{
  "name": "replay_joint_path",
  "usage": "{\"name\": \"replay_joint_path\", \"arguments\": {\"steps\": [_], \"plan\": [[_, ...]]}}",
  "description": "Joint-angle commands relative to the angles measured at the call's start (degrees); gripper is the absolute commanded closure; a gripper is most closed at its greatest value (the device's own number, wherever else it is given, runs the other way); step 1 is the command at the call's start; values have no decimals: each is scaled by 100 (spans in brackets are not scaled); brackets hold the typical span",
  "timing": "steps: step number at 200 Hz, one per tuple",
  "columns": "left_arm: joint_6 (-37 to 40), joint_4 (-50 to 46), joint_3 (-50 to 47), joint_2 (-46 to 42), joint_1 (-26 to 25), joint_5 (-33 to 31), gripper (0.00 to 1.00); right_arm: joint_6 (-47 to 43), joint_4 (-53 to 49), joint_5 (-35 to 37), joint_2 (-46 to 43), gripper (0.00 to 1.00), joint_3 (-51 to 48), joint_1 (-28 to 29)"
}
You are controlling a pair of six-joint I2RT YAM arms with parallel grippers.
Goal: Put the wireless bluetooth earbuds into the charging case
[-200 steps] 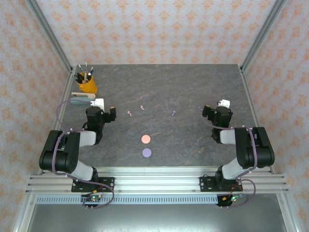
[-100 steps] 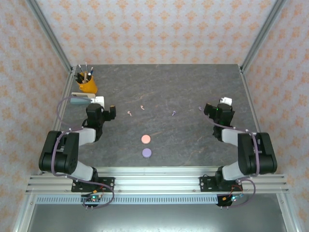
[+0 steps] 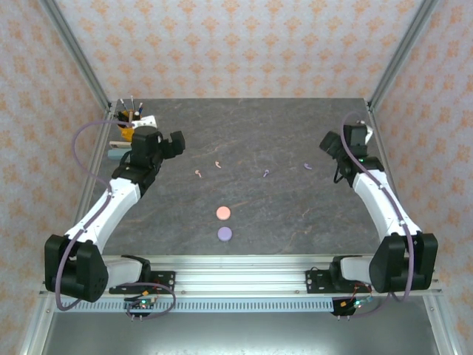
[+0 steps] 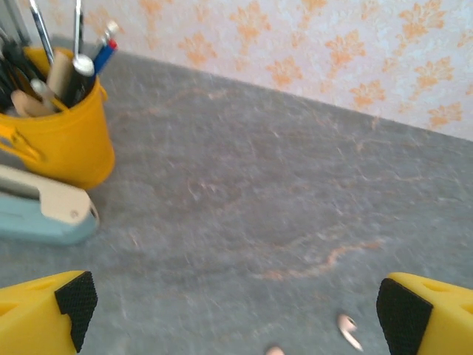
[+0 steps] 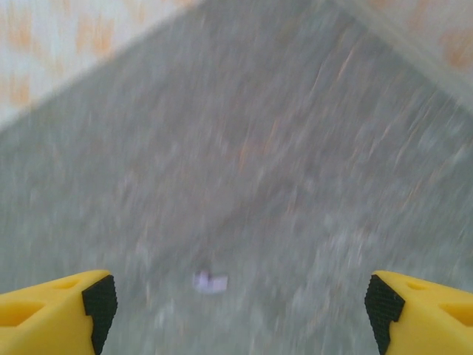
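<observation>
**A:** How do the pincers stand?

**B:** Both are released and hold nothing. The left pincer [image 3: 176, 142] has its jaws spread wide, and so does the right pincer [image 3: 327, 143].

**A:** And the earbuds?

**B:** All 4 lie loose on the surface [image 3: 281, 214]. Seen from above, 1 pink earbud [image 3: 198, 174] sits at 5 o'clock from the left pincer, and a second pink earbud [image 3: 217, 164] at 4 o'clock. A purple earbud [image 3: 307, 167] lies at 7 o'clock from the right pincer, with a second purple earbud [image 3: 265, 173] further toward 8 o'clock. The pink case [image 3: 222, 213] and purple case [image 3: 225, 234] wait well apart from them, at 6 o'clock, near the front edge.

**A:** What could go wrong?

**B:** The earbuds are tiny and the pads are broad. A closure slightly off-centre would likely flick one away rather than pinch it. The right wrist view is blurred, so aiming there looks unreliable. I cannot tell whether either case is open. The yellow cup [image 3: 131, 127] stands close at the left pincer's 9 o'clock, so a careless swing might tip it.
</observation>
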Motion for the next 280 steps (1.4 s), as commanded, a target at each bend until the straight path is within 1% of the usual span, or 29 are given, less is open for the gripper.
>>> {"name": "replay_joint_path", "arguments": {"steps": [1, 11, 29, 38, 65, 69, 97, 126, 157, 186, 215, 256, 280], "plan": [[-1351, -1812, 369, 205, -223, -24, 0, 261, -1469, -654, -255, 14, 49, 651], [-1596, -1922, 350, 215, -346, 25, 0, 406, -1697, -623, -360, 15, -10, 983], [-1993, -1938, 201, 159, -597, -64, 0, 925, -1993, -556, -466, 17, -211, 1552], [-2131, -1932, 148, 140, -677, -41, 0, 1252, -2105, -504, -678, 18, -318, 1784], [-2292, -1973, 105, 158, -870, -6, 0, 2284, -2062, -459, -834, 19, -696, 2622], [-2300, -1990, 114, 159, -892, -24, 0, 2426, -2035, -404, -816, 20, -743, 2826], [-2327, -2129, 159, 155, -931, -91, 0, 3160, -2056, -11, -526, 20, -654, 3770], [-2283, -2275, 278, 176, -931, -178, 0, 3586, -2261, 346, 506, 19, -48, 4725], [-2283, -2397, 390, 238, -931, -293, 0, 3745, -2684, 532, 1748, 17, 936, 5469], [-2173, -2563, 512, 301, -909, -532, 0, 3877, -3009, 519, 2791, 16, 1891, 5969], [-2038, -2722, 593, 370, -719, -648, 0, 4040, -3204, 424, 3491, 15, 2570, 6243], [-1995, -2618, 395, 266, -50, -270, 0, 4229, -2978, 116, 3842, 15, 2647, 6321], [-1876, -2549, 286, 185, 194, -162, 0, 4225, -2897, 8, 3949, 16, 2651, 6347]]}}
